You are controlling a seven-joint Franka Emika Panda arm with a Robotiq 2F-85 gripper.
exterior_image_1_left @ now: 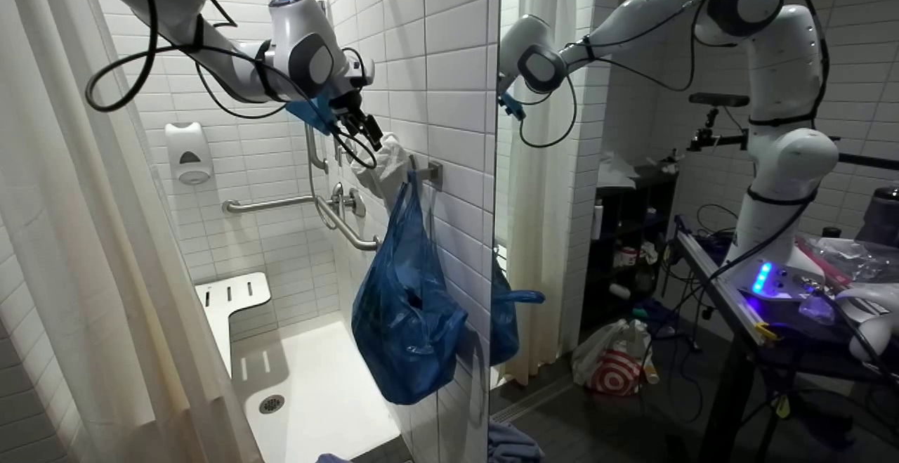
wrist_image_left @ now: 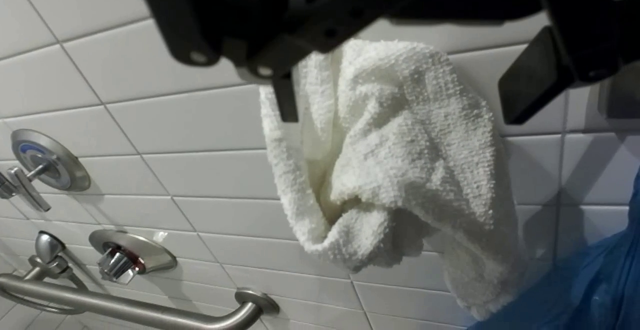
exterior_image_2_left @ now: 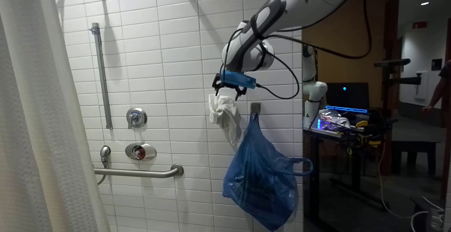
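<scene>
1. The black two-fingered pincer [exterior_image_2_left: 226, 96] is released, its flat dark fingers [wrist_image_left: 531, 82] standing wide apart.
2. Nearest item: a crumpled white terry-cloth towel [exterior_image_2_left: 225, 115] hangs against the white tiled wall [exterior_image_2_left: 179, 87], at the pincer's six o'clock in an exterior view. In the wrist view, one finger overlaps its ten o'clock edge; contact cannot be confirmed. The towel's support is hidden.
3. A blue translucent plastic bag [exterior_image_2_left: 262, 179], at five o'clock from the pincer in an exterior view, hangs from a square metal hook [exterior_image_2_left: 255, 107] between three and four o'clock. One handle loop [exterior_image_2_left: 303, 160] juts toward the bag's two o'clock.
4. A brushed-steel grab bar [exterior_image_2_left: 137, 172] lies between seven and eight o'clock; a round chrome shower valve [exterior_image_2_left: 136, 118], between eight and nine, carries a blue arc marking.
5. Branding: a white plastic shopping bag [exterior_image_1_left: 617, 372], shown in a wall mirror [exterior_image_1_left: 646, 119] between four and five o'clock from the pincer, bears a red bullseye emblem consistent with Target.
6. A red sign [exterior_image_2_left: 419, 25] shows toward two o'clock in an exterior view; characters too small to read.
</scene>
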